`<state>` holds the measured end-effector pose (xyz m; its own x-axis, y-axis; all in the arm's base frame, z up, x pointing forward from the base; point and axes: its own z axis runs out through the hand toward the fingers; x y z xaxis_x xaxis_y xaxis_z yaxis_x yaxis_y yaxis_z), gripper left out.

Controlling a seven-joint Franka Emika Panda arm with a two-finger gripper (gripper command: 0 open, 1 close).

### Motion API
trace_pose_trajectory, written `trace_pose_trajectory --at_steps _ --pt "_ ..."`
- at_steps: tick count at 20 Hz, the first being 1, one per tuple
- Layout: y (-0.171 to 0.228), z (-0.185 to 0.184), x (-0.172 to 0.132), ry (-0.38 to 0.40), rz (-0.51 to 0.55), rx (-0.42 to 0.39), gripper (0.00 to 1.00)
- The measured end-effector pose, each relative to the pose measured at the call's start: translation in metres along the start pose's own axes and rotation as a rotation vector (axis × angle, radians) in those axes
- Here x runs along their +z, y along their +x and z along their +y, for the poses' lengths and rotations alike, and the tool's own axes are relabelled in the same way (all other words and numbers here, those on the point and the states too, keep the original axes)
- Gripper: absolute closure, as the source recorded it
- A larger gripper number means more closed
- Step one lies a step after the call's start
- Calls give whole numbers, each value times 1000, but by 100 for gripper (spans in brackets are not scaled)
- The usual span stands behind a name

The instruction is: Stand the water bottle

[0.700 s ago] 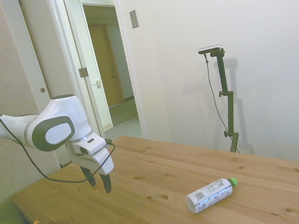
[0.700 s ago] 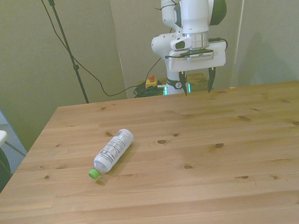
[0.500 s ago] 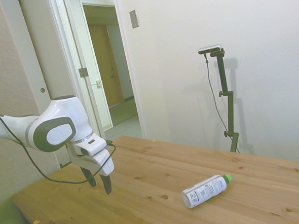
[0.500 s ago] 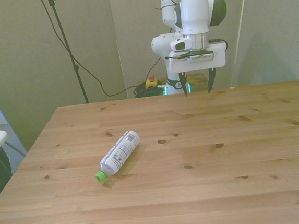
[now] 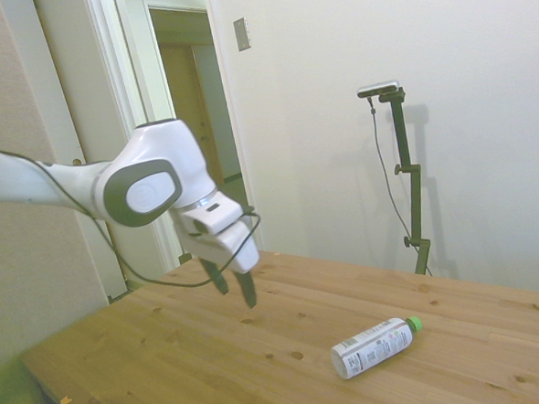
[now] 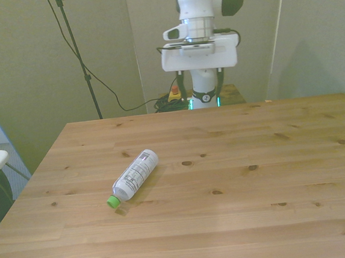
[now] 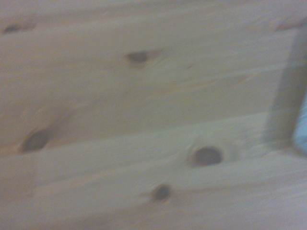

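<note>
The water bottle (image 5: 374, 347) (image 6: 132, 176) lies on its side on the wooden table (image 5: 215, 352) (image 6: 238, 183), toward the front view's left. It is clear plastic with a white wrap label in dark print, and its green screw cap (image 6: 112, 201) points at the near edge in the front view. The gripper (image 5: 234, 286) (image 6: 200, 82) hangs in the air well apart from it, fingers spread and holding nothing. The wrist view shows blurred, knotty boards.
</note>
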<state>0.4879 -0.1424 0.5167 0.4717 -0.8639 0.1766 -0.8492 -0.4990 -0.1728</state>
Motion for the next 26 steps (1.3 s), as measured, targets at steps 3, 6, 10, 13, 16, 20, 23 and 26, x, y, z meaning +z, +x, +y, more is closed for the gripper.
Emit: trace_pose_trajectory --at_steps 3,6,10,13,16,20,23,26 --pt "62 3 12 -11 22 50 0" --pt "111 -18 41 -14 26 83 0" --pt "121 -9 40 -11 41 93 0" --pt "141 2 46 -6 76 122 0" --pt "168 5 60 -3 91 163 0" --pt "193 -14 92 1 102 177 0" --pt "207 -28 117 -7 109 178 0" --pt "221 -33 136 -19 121 187 0"
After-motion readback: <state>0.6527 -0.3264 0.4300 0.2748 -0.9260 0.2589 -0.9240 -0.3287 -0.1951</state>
